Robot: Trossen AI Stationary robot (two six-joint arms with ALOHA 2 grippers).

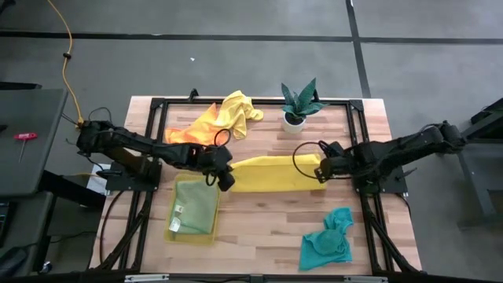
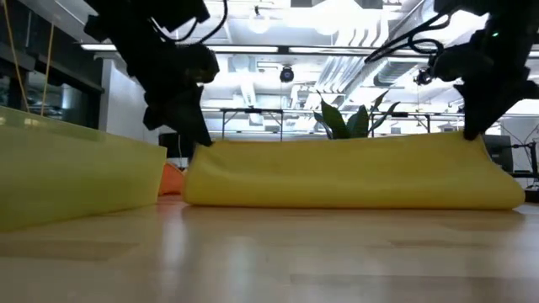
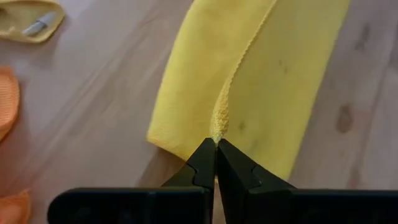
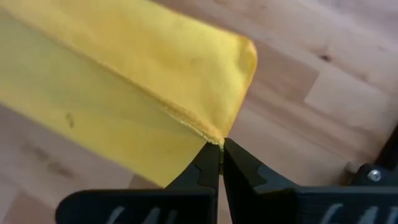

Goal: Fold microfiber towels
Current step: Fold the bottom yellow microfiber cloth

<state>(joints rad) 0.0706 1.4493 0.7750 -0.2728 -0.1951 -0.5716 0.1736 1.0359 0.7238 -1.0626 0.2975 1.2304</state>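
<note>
A yellow towel (image 1: pixel 271 174) lies as a long folded strip across the table's middle; the low view (image 2: pixel 354 172) shows it resting on the wood. My left gripper (image 1: pixel 226 179) is at its left end and my right gripper (image 1: pixel 321 174) at its right end, both shut on it. An orange towel (image 1: pixel 192 132) and a second yellow towel (image 1: pixel 240 110) lie crumpled at the far left. An olive-green towel (image 1: pixel 196 206) lies in the tray. A teal towel (image 1: pixel 326 242) lies crumpled at the near right. My left gripper pinches the hemmed edge (image 3: pixel 217 124) of the towel's upper layer at its left end, between the two fingertips. The fingers slant down from the table's left. The towel's body lies on the table. One layer or several, I cannot tell. My right gripper pinches the hemmed corner (image 4: pixel 211 132) of the folded-over layer at the towel's right end, between the two fingertips. The fingers slant down from the table's right. The rest of the towel lies on the table.
A translucent yellow tray (image 1: pixel 174 228) stands at the near left, close to my left gripper. A small potted plant (image 1: pixel 299 106) stands at the far edge behind the towel. Bare wood lies between the strip and the near edge (image 1: pixel 259 228).
</note>
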